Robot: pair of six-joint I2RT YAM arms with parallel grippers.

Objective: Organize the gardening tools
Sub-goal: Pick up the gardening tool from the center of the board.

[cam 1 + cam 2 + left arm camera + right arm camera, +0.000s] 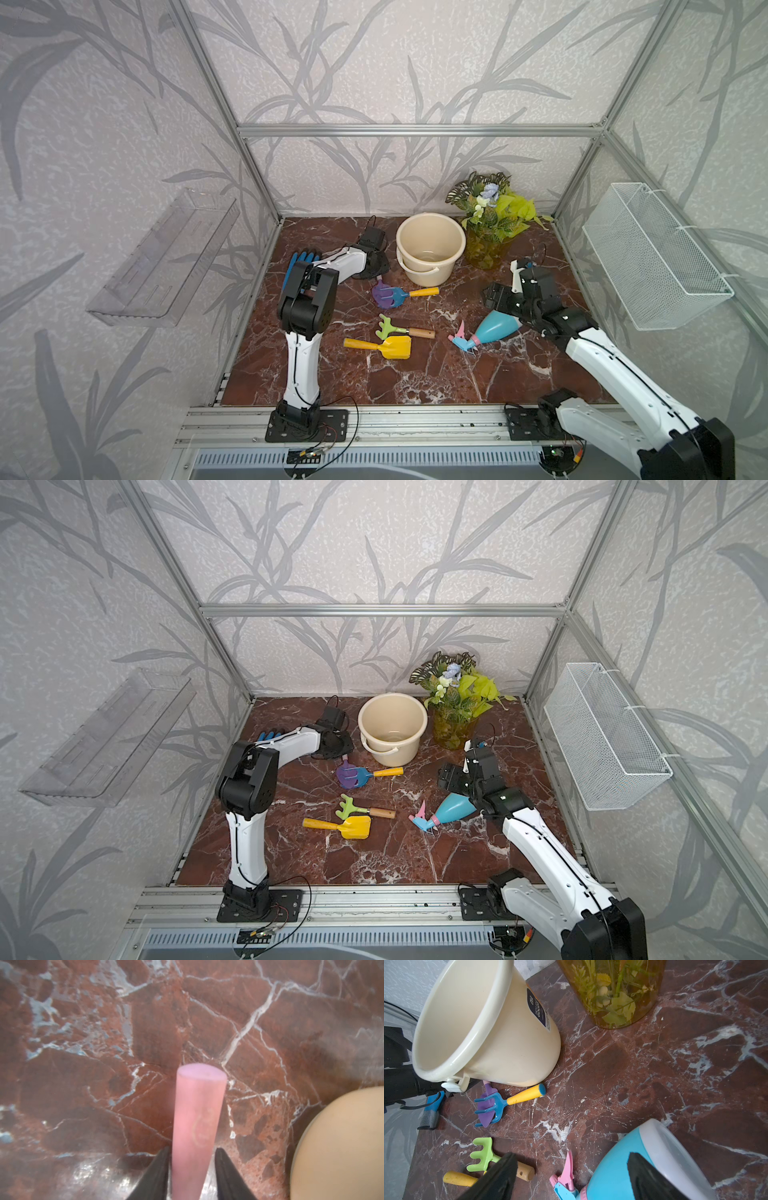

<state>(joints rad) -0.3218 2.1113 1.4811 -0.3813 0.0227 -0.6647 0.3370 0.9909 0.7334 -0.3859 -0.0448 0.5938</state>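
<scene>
Left fingers (153,1178), perhaps touching, astride scoop (197,1122)

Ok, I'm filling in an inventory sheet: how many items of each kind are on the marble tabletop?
Hand tools: 4 (purple scoop, blue fork, green rake, yellow shovel)
Spray bottle: 1
Glove: 1
Bucket: 1
Plant vase: 1
Total: 8

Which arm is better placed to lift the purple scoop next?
Left. The left gripper flanks the pink handle of the purple scoop beside the bucket; the right gripper stands open at the spray bottle, farther away.
</scene>
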